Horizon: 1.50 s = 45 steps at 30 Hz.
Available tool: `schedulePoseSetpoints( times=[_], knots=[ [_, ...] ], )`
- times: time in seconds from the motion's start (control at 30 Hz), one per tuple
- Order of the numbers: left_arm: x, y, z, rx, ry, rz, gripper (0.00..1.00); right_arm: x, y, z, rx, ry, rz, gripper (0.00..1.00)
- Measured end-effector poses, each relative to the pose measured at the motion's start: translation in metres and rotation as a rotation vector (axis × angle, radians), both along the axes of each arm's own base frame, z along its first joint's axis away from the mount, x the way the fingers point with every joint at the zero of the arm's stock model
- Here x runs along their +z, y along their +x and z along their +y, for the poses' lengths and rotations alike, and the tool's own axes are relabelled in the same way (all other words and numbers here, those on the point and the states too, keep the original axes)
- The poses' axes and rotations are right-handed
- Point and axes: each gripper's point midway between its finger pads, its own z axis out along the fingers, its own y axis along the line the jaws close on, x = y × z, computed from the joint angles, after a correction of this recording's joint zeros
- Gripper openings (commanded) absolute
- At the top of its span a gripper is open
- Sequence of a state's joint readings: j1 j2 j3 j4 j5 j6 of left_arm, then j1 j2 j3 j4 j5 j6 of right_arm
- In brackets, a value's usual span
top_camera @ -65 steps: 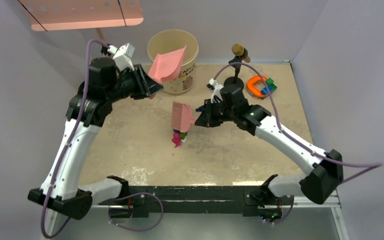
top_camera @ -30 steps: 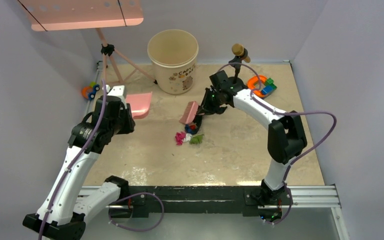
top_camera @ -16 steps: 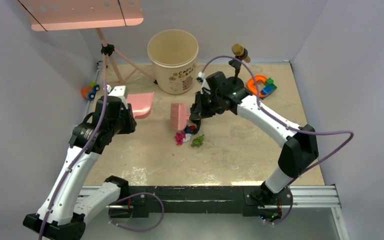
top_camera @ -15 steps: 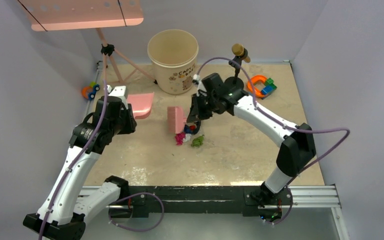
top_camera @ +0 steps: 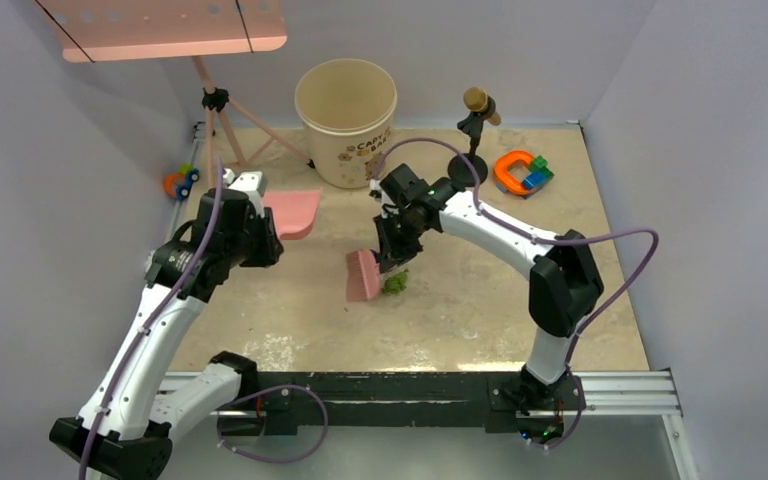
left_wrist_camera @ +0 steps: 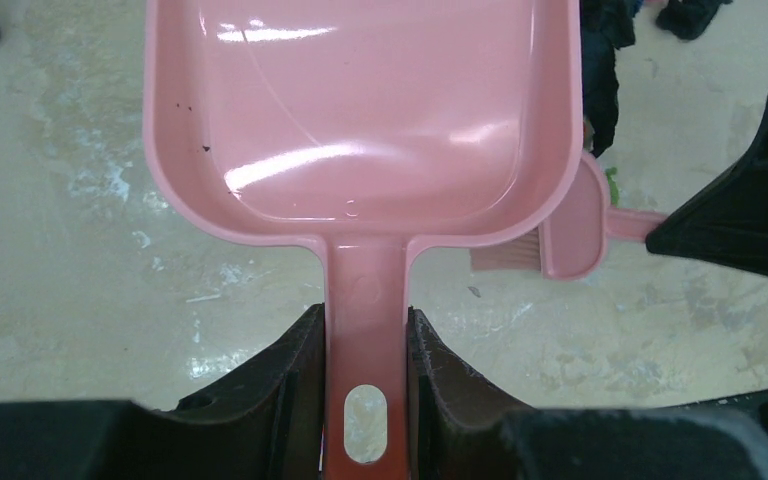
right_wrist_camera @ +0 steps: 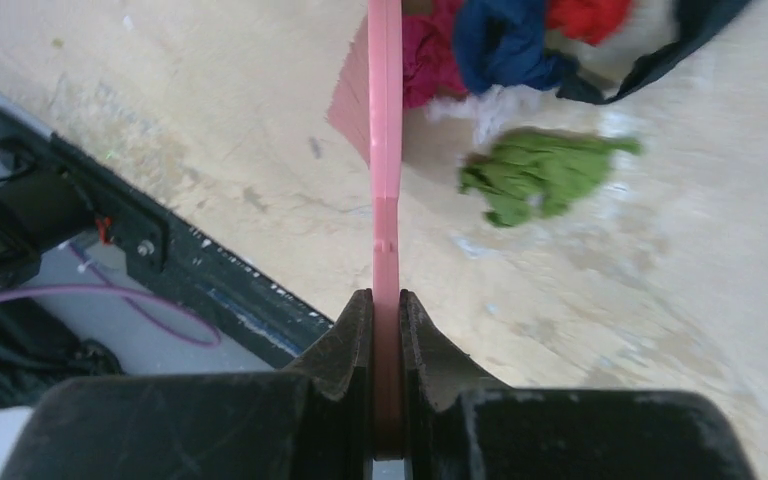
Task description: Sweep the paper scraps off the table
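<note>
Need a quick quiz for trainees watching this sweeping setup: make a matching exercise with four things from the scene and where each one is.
Things:
1. dustpan
2. brush
3. green paper scrap
4. bucket

Places:
A. upright at the far edge of the table
B. gripped in the right claw
C. loose on the table beside the brush
D. gripped in the left claw

Pairs: 1-D, 2-B, 3-C, 4-A

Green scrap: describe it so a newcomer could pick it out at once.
At the middle of the beige table, before the cream bucket, the right gripper holds a pink brush. The green scrap lies just right of the brush. It is the only green wad; the other scraps are magenta, blue, red, white and black.
</note>
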<state>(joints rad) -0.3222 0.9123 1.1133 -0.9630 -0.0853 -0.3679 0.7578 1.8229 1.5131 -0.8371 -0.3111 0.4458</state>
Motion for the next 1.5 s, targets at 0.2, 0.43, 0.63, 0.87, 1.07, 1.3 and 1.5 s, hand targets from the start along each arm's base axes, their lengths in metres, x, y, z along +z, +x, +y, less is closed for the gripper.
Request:
schedulePoseSetpoints(
  times=[0.2,0.43,0.63,0.87,1.07,1.3,1.5],
  knots=[
    [-0.01,0.007,-0.026,-0.095,-0.069,0.061,0.0,0.02,0.031,-0.058,-0.125,-0.128,-0.11,0.0],
    [-0.027,0.002,-0.049,-0.18,-0.04,0.118,0.0,0.055,0.058,-0.082,-0.151,-0.174,-0.223,0.0],
    [-0.035,-0.007,-0.061,-0.218,-0.014,0.13,0.0,0.123,0.102,-0.099,-0.259,-0.224,-0.495,0.0],
    [-0.062,-0.027,-0.077,-0.254,0.019,0.202,0.0,0.141,0.144,-0.146,-0.331,-0.5,-0.754,0.0],
    [-0.083,-0.04,-0.08,-0.243,0.015,0.258,0.0,0.092,0.153,-0.136,0.02,-0.743,-0.901,0.0],
    [-0.095,-0.047,-0.088,-0.246,-0.005,0.289,0.0,0.06,0.175,-0.095,0.385,-0.866,-0.992,0.0],
    [-0.105,-0.048,-0.091,-0.249,-0.015,0.294,0.0,0.036,0.185,-0.085,0.557,-0.932,-1.007,0.0]
  ],
)
